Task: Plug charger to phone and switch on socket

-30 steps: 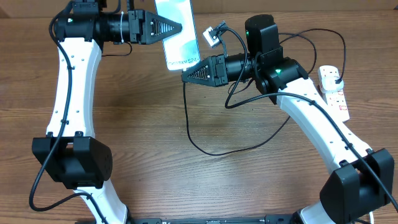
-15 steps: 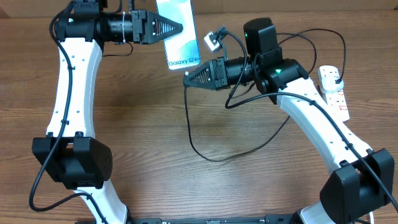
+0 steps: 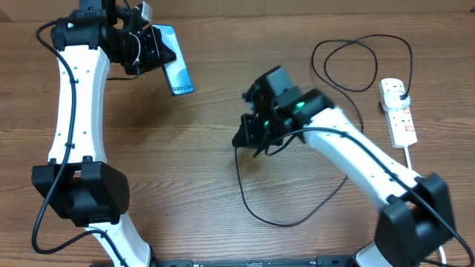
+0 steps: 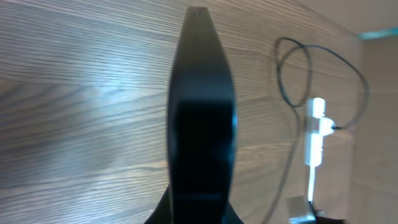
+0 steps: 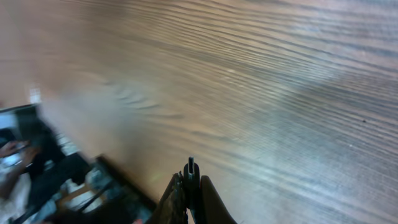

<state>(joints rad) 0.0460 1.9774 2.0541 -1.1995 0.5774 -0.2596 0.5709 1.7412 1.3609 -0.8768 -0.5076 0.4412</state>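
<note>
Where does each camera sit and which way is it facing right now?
Overhead: above the wooden table, looking straight down; both arms show, left gripper holding the light-blue-screened phone, right gripper on the thin black charger cable.
Left wrist: looks over the table toward the white power strip; the held phone, edge-on, fills the centre, its gripper unclear.
Right wrist: faces the blurred table; its shut fingers and the cable's connector tip show.
Shared: overhead and left wrist both show phone, power strip, cable loop.

Robotics lab: two arms [image 3: 74, 119] mounted at wood-grain table [image 3: 178, 185].
</note>
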